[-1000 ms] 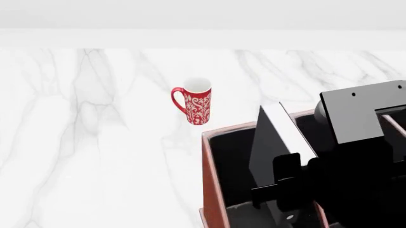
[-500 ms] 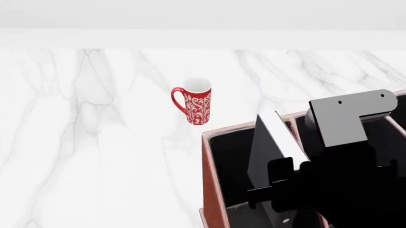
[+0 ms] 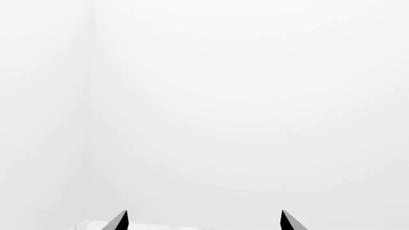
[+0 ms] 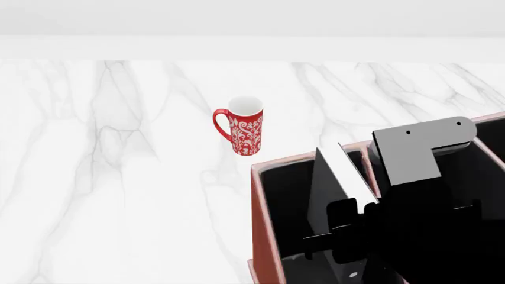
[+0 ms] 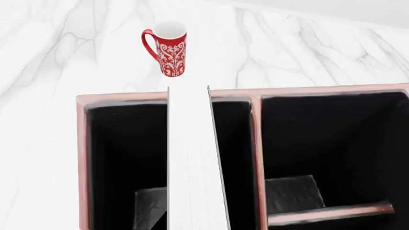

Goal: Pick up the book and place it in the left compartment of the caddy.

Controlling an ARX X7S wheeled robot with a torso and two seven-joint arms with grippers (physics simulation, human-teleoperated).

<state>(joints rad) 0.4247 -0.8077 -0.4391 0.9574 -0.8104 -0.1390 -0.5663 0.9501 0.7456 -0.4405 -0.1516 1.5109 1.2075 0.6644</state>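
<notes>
Nearest you, your right pincer [image 4: 341, 234] was clamped on the book [image 4: 335, 183], gripping its near end while the book stood on edge, partly down inside the left compartment [image 4: 285, 195] of the caddy [image 4: 259, 236]. Judging by its thickness and hard black cover, the book would handle as a stiff, fairly heavy slab: it should not sag, but a grip at one end lets it swing or slip, so pads flat across both covers seemed the sound hold. The smooth covers looked likely to be slippery. The head view showed the arm's grey bracket and black body hiding much of the caddy's right sections, yet it alone showed how the book leaned a little against the divider side. The right wrist view gave what the head could not: the white page edges [image 5: 190, 158] running down the middle of the compartment, with dark gaps on both sides, and the red rim [image 5: 82, 158] clear of the covers. Your left pincer [image 3: 203, 221] showed only two dark tips set wide apart against blank white, holding nothing. Farthest off, the red patterned mug [image 4: 243, 126] stood upright on the marble bench [image 4: 103, 148], well apart from the caddy.
</notes>
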